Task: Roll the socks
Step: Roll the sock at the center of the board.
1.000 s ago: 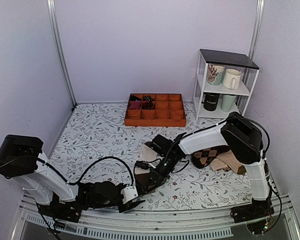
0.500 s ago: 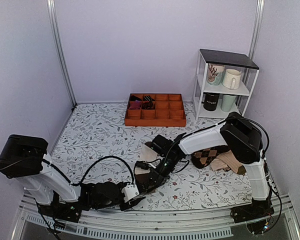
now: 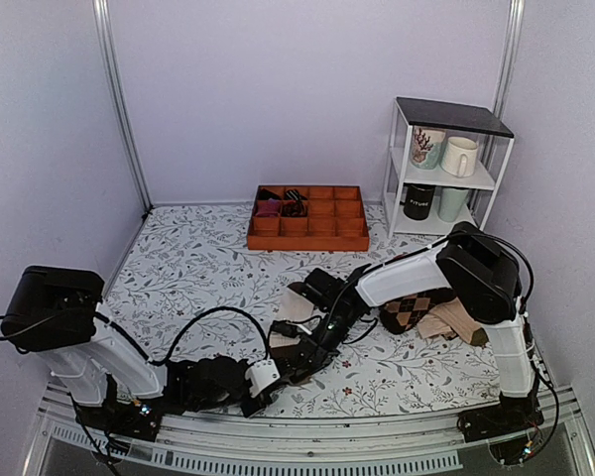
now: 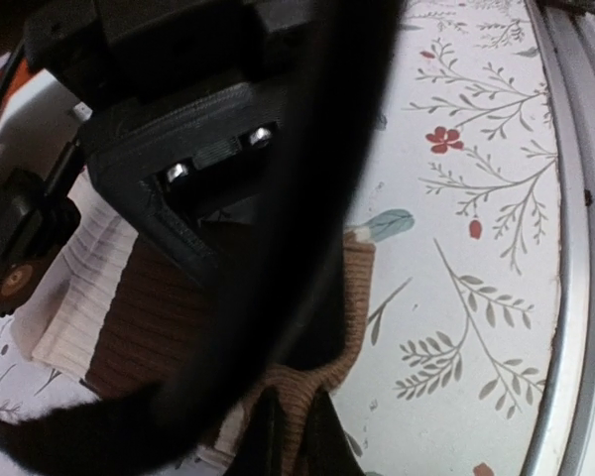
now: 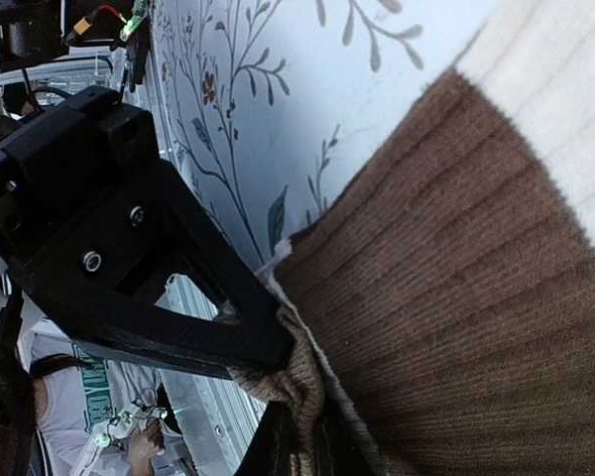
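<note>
Two sets of jaws meet at socks [image 3: 294,312], front edge of counter [image 3: 198,268], about centre. Left jaws nipped tight on tan cuff [image 4: 329,362]; right jaws likewise, just beside. Socks' long axis runs from cuff toward back edge, so roll likely heads that way. Both equally near.

The socks [image 5: 456,258] are ribbed cream with a dark brown band and tan cuff. The table [image 4: 456,248] is white, printed with grey sprigs and red flowers. The tray [image 3: 307,244] is orange.
</note>
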Robot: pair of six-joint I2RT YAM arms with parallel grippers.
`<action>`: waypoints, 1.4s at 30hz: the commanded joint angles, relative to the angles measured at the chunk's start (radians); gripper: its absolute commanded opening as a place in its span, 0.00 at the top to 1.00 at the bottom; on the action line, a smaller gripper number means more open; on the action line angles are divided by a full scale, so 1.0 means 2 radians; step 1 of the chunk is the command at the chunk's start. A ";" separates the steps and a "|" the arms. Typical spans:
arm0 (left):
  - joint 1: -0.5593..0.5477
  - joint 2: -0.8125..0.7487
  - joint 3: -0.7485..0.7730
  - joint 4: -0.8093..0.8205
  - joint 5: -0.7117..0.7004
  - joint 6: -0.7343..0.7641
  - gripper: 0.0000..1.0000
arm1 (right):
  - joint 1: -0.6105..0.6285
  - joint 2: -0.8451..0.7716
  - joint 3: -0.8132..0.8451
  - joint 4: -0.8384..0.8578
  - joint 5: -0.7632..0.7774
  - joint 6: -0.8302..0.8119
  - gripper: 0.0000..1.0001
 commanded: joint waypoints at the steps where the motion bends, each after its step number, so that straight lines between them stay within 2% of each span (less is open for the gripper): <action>1: 0.020 0.008 0.005 -0.071 0.068 -0.051 1.00 | 0.002 0.021 -0.017 -0.011 0.036 0.002 0.89; 5: 0.036 -0.006 -0.008 -0.092 0.106 -0.118 1.00 | -0.006 -0.011 -0.028 0.032 0.050 -0.001 0.81; 7: 0.046 -0.015 -0.012 -0.113 0.127 -0.155 1.00 | -0.014 -0.047 -0.054 0.094 0.064 -0.010 0.77; 10: 0.061 -0.022 -0.011 -0.154 0.162 -0.208 1.00 | -0.022 -0.135 -0.154 0.243 0.109 -0.026 0.73; 15: 0.083 -0.021 -0.012 -0.193 0.231 -0.278 1.00 | -0.012 -0.264 -0.336 0.526 0.146 -0.134 0.64; 18: 0.096 -0.011 -0.017 -0.193 0.276 -0.316 1.00 | 0.005 -0.283 -0.385 0.598 0.167 -0.235 0.64; 24: 0.101 0.026 -0.016 -0.193 0.314 -0.345 1.00 | 0.038 -0.247 -0.359 0.556 0.194 -0.351 0.63; 28: 0.100 0.042 -0.016 -0.180 0.322 -0.348 1.00 | 0.046 -0.218 -0.337 0.514 0.183 -0.383 0.63; 32: 0.100 0.039 -0.023 -0.174 0.318 -0.351 1.00 | 0.050 -0.213 -0.340 0.486 0.164 -0.381 0.63; 42: 0.101 0.048 -0.025 -0.169 0.318 -0.348 1.00 | 0.074 -0.210 -0.377 0.482 0.202 -0.354 0.62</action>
